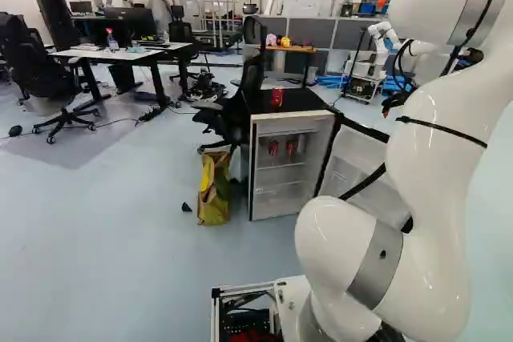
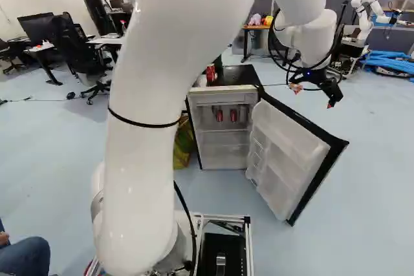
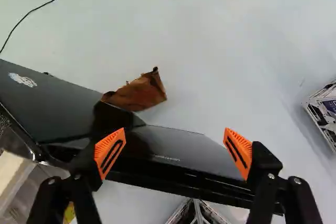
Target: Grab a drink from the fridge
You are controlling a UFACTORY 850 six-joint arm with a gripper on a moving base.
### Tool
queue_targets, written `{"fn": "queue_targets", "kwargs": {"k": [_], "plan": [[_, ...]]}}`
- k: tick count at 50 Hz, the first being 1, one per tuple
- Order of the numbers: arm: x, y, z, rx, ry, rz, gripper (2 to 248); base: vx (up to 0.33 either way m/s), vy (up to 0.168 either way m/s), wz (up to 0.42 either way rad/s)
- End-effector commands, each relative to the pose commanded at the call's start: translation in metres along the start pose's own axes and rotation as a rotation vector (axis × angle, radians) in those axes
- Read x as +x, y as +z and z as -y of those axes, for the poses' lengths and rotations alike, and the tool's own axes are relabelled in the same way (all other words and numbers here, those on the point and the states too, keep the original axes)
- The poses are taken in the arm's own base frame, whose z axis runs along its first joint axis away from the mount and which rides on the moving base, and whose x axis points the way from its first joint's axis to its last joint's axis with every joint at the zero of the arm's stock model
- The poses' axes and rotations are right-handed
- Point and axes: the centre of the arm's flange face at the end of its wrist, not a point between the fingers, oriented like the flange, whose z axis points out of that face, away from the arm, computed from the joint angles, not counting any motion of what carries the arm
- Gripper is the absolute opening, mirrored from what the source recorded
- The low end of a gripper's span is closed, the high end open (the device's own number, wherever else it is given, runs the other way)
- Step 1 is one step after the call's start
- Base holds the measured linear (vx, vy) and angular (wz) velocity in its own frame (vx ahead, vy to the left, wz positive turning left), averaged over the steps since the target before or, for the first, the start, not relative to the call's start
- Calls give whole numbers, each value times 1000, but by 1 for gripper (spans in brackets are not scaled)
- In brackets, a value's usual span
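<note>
the black-edged fridge is open, its pale door swung wide to the right in the right base view. the inside is whitish, with shelves, and on an upper one stand two small red cans side by side, one to the left and one to the right; a greyish shape next to them is too small to make out. another red can stands upright on the fridge's flat black top.

the pale blue-grey floor carries the fridge and spreads through a big, busy room. long desks with monitors are at the left of the left base view, and another robot is at the back right of the right base view. a black office chair is just beside the fridge, and a yellow bag slumps near its side.

the end effector hangs at the right of the right base view, well apart from all three red cans, which lie to its left there. its two fingers are spread wide, orange pads facing each other, and in the wrist view the dark outer side of the door shows beneath them. ahead of the fingers, just past the dark panel, is a crumpled brown scrap.
</note>
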Motion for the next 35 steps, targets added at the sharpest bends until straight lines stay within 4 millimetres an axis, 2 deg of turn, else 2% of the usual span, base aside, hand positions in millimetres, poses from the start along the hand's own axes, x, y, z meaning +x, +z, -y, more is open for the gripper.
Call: {"fn": "queue_targets", "kwargs": {"k": [21,35], "plan": [[23,48,-14,-10,17,4,247,0,0,0],[21,70,-19,-14,23,23,247,0,0,0]]}}
